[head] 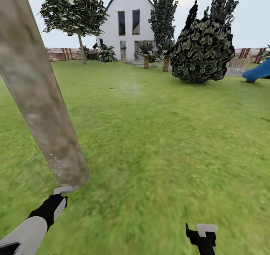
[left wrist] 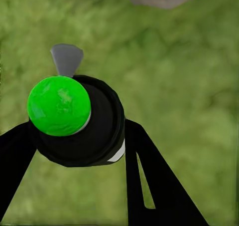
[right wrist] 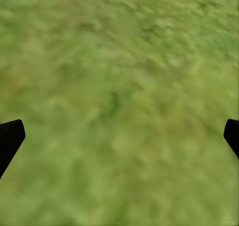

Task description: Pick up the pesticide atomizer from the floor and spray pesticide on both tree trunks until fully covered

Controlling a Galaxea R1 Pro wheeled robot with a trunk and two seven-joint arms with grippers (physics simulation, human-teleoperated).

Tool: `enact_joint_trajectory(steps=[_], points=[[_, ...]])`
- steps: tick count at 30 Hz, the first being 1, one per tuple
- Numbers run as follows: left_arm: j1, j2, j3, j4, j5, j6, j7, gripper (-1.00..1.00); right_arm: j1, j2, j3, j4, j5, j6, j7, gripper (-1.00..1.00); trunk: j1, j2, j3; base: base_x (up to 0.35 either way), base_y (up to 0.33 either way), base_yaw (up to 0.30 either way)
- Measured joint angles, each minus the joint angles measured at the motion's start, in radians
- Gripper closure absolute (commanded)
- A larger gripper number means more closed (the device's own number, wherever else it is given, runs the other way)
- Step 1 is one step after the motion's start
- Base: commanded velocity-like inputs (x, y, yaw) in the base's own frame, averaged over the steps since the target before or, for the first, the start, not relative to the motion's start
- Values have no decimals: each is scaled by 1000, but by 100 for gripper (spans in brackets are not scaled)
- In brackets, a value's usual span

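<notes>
In the left wrist view the left gripper (left wrist: 79, 136) is clamped around the pesticide atomizer (left wrist: 74, 121), a black body with a bright green cap, its black fingers (left wrist: 154, 181) pressed against both sides. In the head view that arm sits at the lower left of the frame, just below the base of the thick pale tree trunk (head: 41, 97), which slants up to the upper left; faint pale specks of pesticide (head: 56, 161) dot its lower bark. The right gripper (right wrist: 119, 136) hangs over bare grass (right wrist: 119, 86) with its fingers spread wide, holding nothing. A white house (head: 127, 22) stands far back.
</notes>
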Motion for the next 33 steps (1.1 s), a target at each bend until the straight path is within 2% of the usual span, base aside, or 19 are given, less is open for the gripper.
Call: enact_joint_trajectory(steps=[8, 19, 33], points=[[0, 0, 0, 0, 0, 0, 0, 100, 0, 0, 0, 0, 0, 0, 0, -100, 0, 0, 0, 167, -250, 265], [0, 0, 0, -2, 0, 0, 0, 100, 0, 0, 0, 0, 0, 0, 0, -100, 0, 0, 0, 196, -225, 41], [0, -3, 0, -1, 0, 0, 0, 100, 0, 0, 0, 0, 0, 0, 0, -100, 0, 0, 0, 33, -271, 269]])
